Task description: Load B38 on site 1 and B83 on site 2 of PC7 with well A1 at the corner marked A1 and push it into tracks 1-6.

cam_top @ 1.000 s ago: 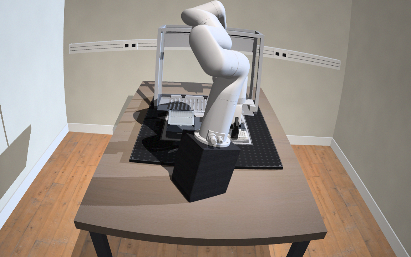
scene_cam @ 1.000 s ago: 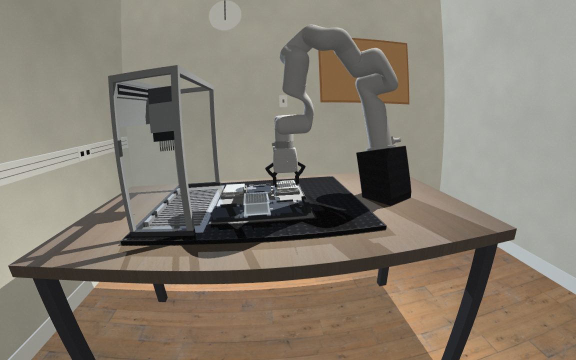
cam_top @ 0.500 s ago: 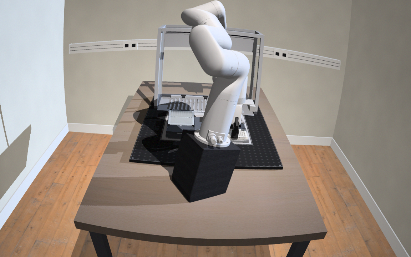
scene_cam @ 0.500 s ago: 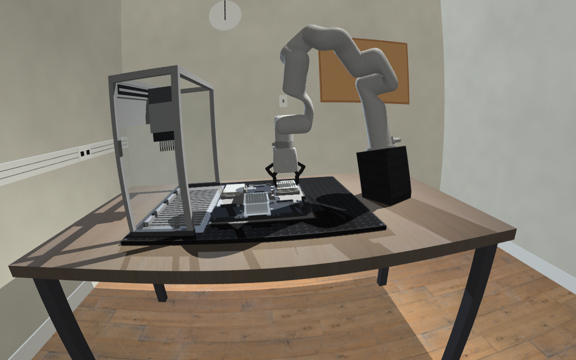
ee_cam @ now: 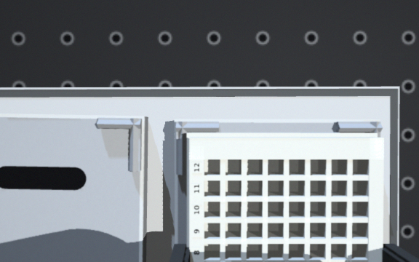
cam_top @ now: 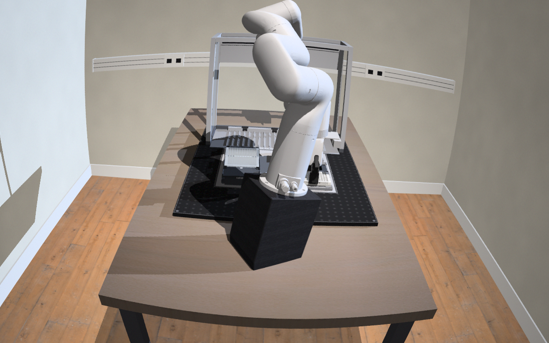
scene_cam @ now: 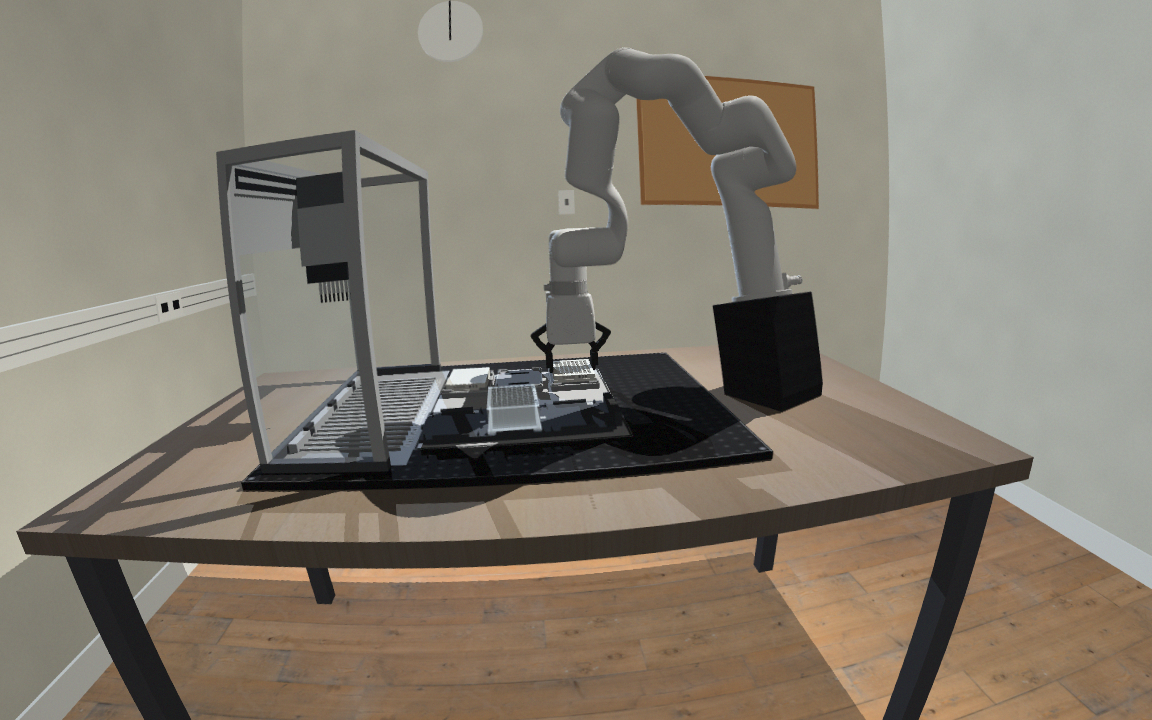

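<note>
My gripper point(scene_cam: 571, 360) stands upright over nest S1, the nest nearest the arm's base, and is shut on B38 point(ee_cam: 286, 204), a white 96-well plate with numbered rows. B38 sits low in the nest between its locators; it also shows in the exterior view point(scene_cam: 573, 369). Both fingertips show at the bottom edge of the wrist view point(ee_cam: 286, 255), one on each long side of the plate. Nest S2 point(ee_cam: 57, 175) beside it is empty. B83 point(cam_top: 241, 156), a pale block, sits on carrier PC7 point(cam_top: 238, 172) on the apron, and the site nearer the handle is bare. The exterior view shows B33 in its nest.
The instrument's open frame point(scene_cam: 320, 295) stands over the loading rails point(scene_cam: 365, 411) beyond the carrier. A pipetting head hangs inside the frame. The arm's black pedestal point(cam_top: 272, 221) stands at the near edge of the perforated black baseplate point(scene_cam: 652, 429).
</note>
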### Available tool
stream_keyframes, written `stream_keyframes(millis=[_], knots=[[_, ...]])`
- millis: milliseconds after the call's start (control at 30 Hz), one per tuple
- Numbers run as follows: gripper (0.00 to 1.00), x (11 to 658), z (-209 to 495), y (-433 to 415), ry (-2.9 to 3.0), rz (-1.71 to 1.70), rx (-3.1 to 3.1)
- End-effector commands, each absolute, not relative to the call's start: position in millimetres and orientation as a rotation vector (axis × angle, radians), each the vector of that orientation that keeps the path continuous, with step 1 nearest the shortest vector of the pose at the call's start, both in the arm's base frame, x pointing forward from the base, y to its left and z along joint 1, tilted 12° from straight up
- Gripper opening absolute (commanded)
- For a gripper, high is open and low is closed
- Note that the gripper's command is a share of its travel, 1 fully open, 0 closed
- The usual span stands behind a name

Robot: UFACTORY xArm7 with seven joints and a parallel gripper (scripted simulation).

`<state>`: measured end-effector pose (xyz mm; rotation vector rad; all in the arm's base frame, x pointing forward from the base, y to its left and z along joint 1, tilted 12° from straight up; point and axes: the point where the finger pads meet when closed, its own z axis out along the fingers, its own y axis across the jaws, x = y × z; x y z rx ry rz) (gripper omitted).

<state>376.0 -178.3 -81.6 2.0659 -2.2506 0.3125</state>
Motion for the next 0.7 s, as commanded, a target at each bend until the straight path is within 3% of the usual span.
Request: stream_keyframes(millis=[0, 667], knots=[[0.0, 377, -78, -178, -2.251, 0.315, 2.066], [0.0, 376, -67, -176, -2.251, 0.315, 2.066]])
